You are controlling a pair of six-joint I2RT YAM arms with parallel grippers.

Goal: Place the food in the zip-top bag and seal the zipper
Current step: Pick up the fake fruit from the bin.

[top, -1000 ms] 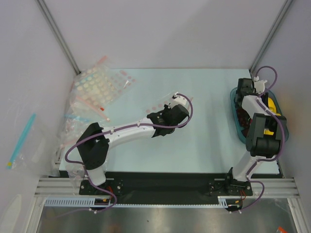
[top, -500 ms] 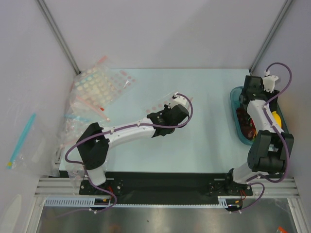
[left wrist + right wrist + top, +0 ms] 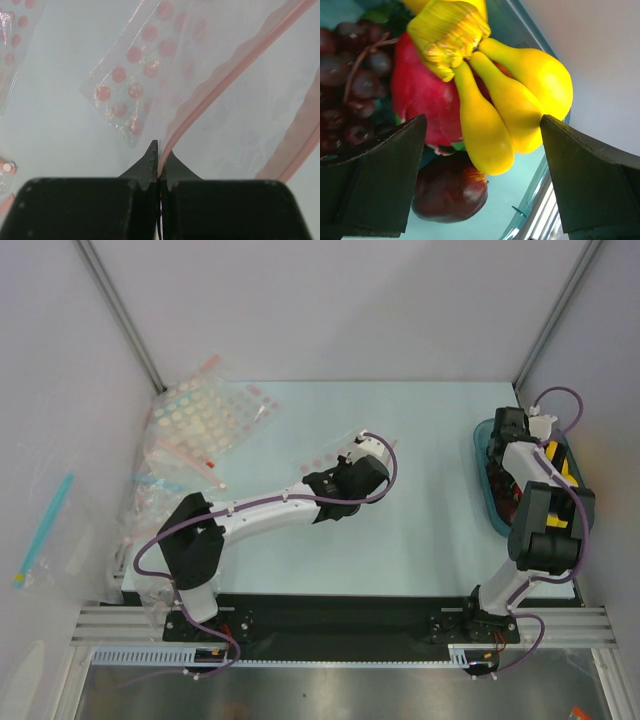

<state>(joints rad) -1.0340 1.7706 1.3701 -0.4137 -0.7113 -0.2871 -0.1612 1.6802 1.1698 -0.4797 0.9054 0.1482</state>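
Left arm: stretched low from its base to mid-tabletop point(image 3: 430, 500). The left pincer point(image 3: 159, 152) is pressed together on the zipper point(image 3: 220, 80) of the zip-top bag point(image 3: 250, 125), its held edge lifted above the table, with a red-dotted clear sheet point(image 3: 130, 85) just beside it.

Right arm: folded over the teal tray point(image 3: 479, 452) at the right edge. The right pincer point(image 3: 482, 120) is spread wide above the banana bunch point(image 3: 510, 95).

Right wrist view only: dragon fruit point(image 3: 417, 95), dark fruit point(image 3: 447, 192) and grapes point(image 3: 350, 75), all in the tray.

Top view only: spare bags point(image 3: 205, 420) heaped far left.
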